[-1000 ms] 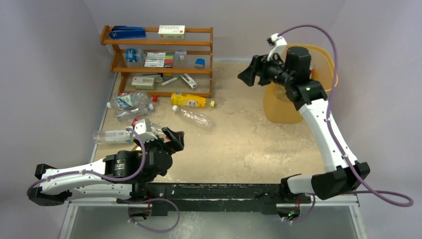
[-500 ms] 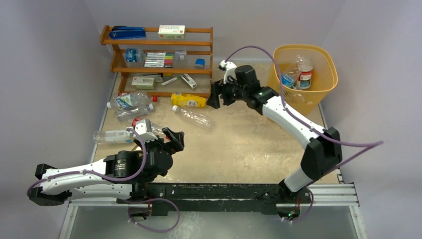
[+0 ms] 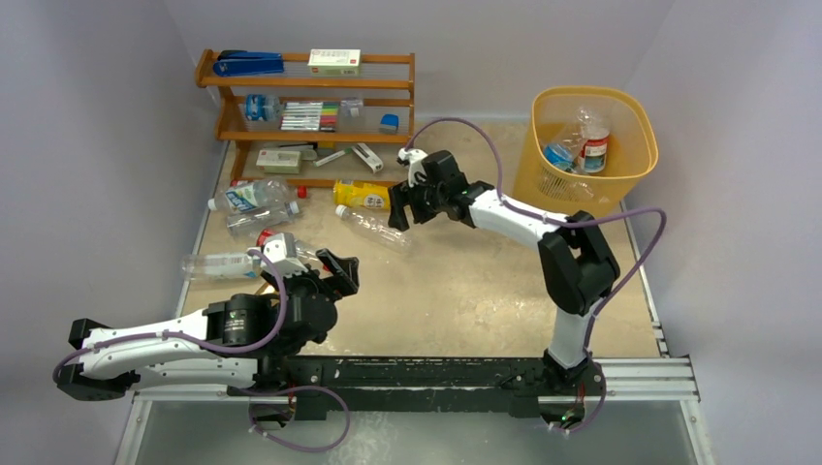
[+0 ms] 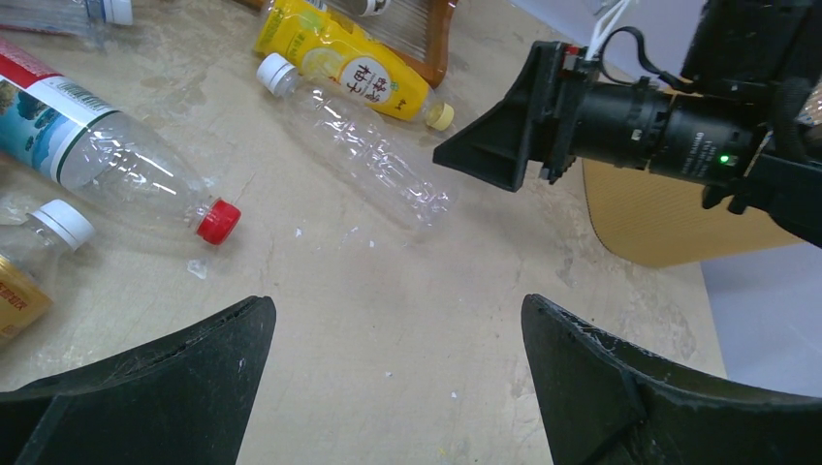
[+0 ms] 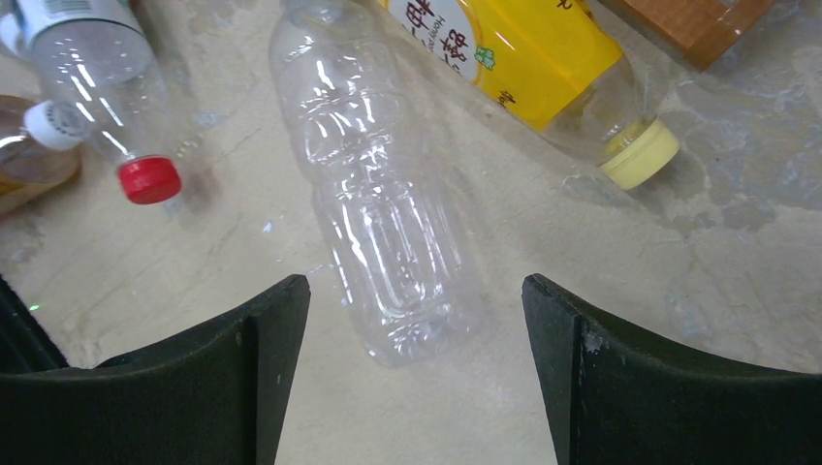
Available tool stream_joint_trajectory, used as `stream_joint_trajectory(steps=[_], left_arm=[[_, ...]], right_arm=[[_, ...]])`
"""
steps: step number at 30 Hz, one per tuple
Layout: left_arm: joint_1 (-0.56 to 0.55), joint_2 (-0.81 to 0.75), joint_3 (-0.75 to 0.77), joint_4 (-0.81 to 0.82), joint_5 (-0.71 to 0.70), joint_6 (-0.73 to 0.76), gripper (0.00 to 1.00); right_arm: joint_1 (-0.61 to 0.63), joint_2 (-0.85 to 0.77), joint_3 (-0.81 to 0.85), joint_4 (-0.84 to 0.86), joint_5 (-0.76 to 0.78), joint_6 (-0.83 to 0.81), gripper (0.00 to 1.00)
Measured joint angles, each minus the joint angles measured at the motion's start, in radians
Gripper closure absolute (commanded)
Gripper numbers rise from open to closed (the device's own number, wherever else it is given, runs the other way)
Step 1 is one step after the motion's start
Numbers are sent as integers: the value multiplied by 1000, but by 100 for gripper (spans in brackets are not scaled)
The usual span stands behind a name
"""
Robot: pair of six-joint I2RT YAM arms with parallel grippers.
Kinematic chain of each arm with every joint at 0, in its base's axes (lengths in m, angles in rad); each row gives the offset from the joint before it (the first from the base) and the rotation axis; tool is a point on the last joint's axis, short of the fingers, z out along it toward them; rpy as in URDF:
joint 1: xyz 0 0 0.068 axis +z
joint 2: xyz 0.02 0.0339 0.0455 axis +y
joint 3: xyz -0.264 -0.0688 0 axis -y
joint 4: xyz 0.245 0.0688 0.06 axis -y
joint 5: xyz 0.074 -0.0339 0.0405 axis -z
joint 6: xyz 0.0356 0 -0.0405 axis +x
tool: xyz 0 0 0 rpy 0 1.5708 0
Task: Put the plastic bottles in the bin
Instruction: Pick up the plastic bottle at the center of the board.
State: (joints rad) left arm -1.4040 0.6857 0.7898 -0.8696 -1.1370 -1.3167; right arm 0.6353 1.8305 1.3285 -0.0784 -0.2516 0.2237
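While a few bottles [image 3: 584, 142] lie inside the bin [image 3: 531, 167] at the desk's [image 3: 465, 281] far right corner, the others are loose on the desk toward its far left corner and left edge. A clear bottle [image 3: 378, 230] with a white cap lies on its side near the middle of the far half. Just beyond it lies a yellow bottle [image 3: 368, 197] with a pale yellow cap, close against the foot of the rack [image 3: 305, 82]. A red-capped bottle [image 4: 126, 165] and several more clear ones lie nearer the left edge, all on their sides.

The right tool [image 3: 405, 211] hangs over the base end of the clear bottle with its fingers spread wide to either side and nothing in its grip. Whether it touches the bottle cannot be told. The left tool [image 3: 341, 271] is raised well above the left-middle part of the desk, fully open and empty, facing the scattered bottles.

The rack stands along the far edge at the left, holding pens, a stapler and small boxes.
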Motion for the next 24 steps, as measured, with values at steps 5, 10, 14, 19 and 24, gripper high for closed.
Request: stream_joint_trajectory(steps=[5, 10, 14, 19, 24], left_arm=[[0, -5, 0, -1, 0, 0, 2], [0, -6, 0, -2, 0, 0, 2], [0, -6, -1, -3, 1, 0, 2], [0, -8, -3, -2, 6, 0, 2], [0, -21, -13, 0, 7, 0, 2]], right_arm=[[15, 76, 10, 22, 0, -16, 16], [41, 111, 10, 36, 0, -23, 16], [68, 123, 10, 48, 0, -26, 18], [95, 143, 10, 63, 2, -26, 27], [112, 159, 8, 64, 26, -26, 44]])
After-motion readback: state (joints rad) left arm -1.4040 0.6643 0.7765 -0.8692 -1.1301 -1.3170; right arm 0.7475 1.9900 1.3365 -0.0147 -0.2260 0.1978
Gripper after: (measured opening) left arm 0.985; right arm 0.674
